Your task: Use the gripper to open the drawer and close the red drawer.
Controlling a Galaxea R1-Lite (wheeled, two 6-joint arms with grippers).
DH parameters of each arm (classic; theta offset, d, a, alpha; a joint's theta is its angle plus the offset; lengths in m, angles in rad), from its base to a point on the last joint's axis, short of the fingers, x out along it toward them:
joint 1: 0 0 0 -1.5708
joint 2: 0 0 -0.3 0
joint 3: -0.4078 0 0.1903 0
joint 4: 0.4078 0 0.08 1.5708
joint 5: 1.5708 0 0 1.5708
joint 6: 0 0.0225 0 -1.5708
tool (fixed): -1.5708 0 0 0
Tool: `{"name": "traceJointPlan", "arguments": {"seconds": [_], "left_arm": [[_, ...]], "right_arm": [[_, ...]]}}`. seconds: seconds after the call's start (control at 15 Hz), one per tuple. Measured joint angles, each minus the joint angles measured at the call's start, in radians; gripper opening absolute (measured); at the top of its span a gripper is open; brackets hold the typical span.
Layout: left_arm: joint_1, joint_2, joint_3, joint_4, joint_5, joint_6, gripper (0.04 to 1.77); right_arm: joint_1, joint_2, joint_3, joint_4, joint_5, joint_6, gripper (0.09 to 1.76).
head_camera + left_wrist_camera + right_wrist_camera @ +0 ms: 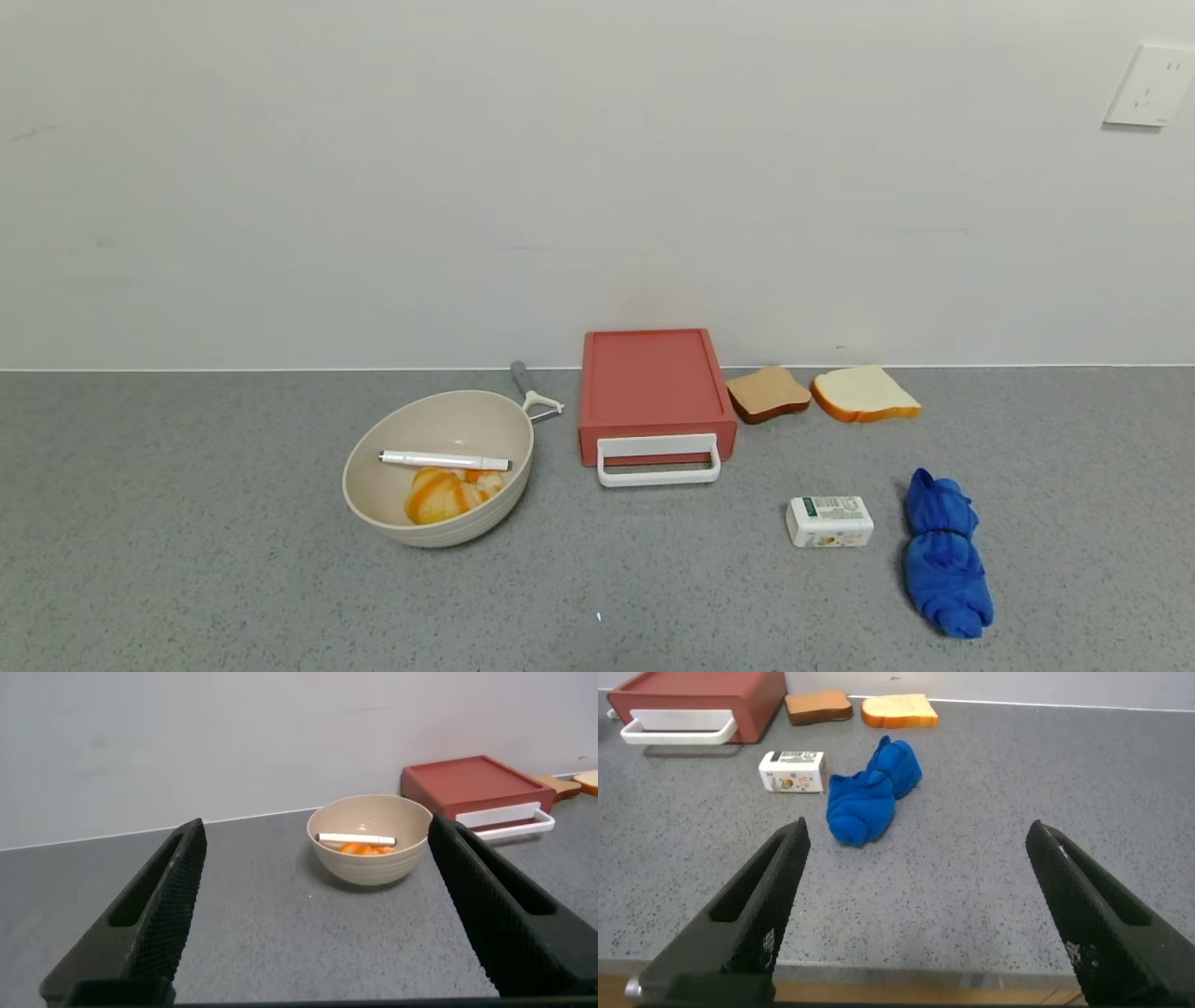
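The salmon-red drawer box (652, 381) stands against the wall at the table's middle, tray pushed in, its white loop handle (658, 462) facing me. It also shows in the left wrist view (472, 782) and the right wrist view (701, 698). Neither arm appears in the head view. My left gripper (318, 905) is open and empty, high over the table on the near side of the beige bowl (371, 838). My right gripper (917, 905) is open and empty at the table's front edge, on the near side of the blue cloth (868, 793).
The beige bowl (439, 467) holds a white pen (444, 460) and an orange piece. A peeler (534, 392) lies behind it. Two bread slices (768, 392) (864, 393) lie right of the drawer. A white packet (829, 520) and blue cloth (944, 553) lie front right.
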Motion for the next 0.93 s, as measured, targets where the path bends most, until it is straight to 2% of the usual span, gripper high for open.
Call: {"name": "traceJointPlan", "arguments": {"seconds": [0.13, 0.27, 0.53, 0.73, 0.93], "left_arm": [[0.0, -0.008, 0.13, -0.088, -0.008, -0.003, 1.71], [0.0, -0.01, 0.203, -0.051, -0.009, -0.007, 1.72], [0.0, -0.012, 0.227, 0.02, -0.024, -0.031, 1.72], [0.0, -0.012, 0.229, 0.018, -0.018, -0.096, 1.72], [0.0, -0.012, 0.229, 0.015, -0.015, -0.106, 1.72]], "right_arm": [[0.0, 0.0, 0.0, 0.0, 0.0, 0.0, 1.71], [0.0, 0.0, 0.0, -0.001, 0.0, 0.0, 1.71], [0.0, 0.0, 0.001, -0.003, 0.0, 0.0, 1.71], [0.0, 0.0, 0.001, -0.003, 0.0, 0.0, 1.71], [0.0, 0.0, 0.001, -0.003, 0.0, 0.0, 1.71]]}}
